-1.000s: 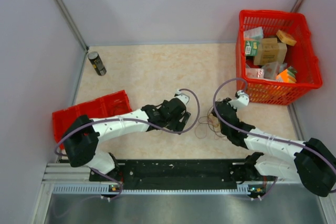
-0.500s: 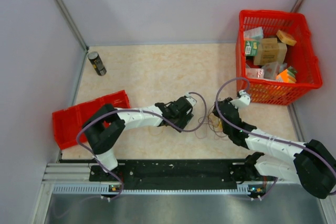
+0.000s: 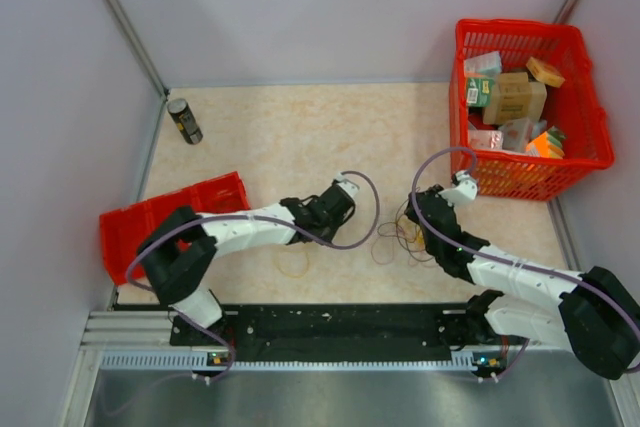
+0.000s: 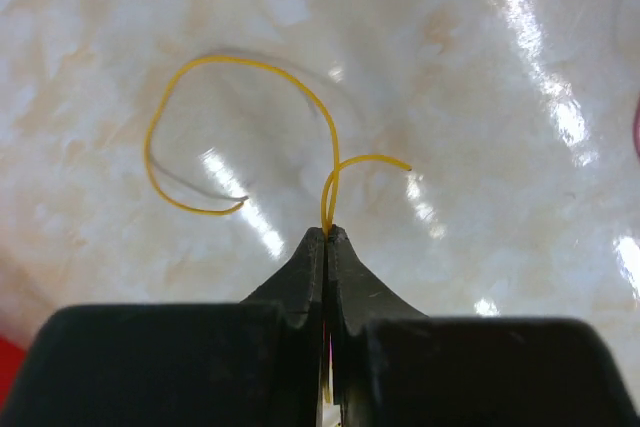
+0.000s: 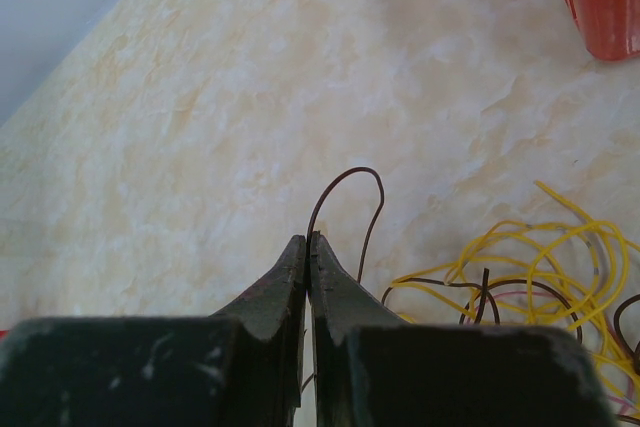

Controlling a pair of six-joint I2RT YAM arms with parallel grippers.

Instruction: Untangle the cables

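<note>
Left gripper (image 4: 327, 237) is clamping down on a single yellow wire (image 4: 232, 58) that's curling out over the table (image 4: 100, 7). Right gripper (image 5: 308, 243) is pinching a dark brown wire (image 5: 352, 171) just beside the rest of the tangle (image 5: 520, 267), which is sitting between the arms, nearer the right one.

What's worrying me: both holds are right at the fingertips on super thin wire, so a tug is probably slipping it out, or the brown one is dragging the whole pile along if it's still threaded through.

Versus a second ago: the left jaws were gaping by the tangle; now they're closed and lower down, with the yellow one between them.
</note>
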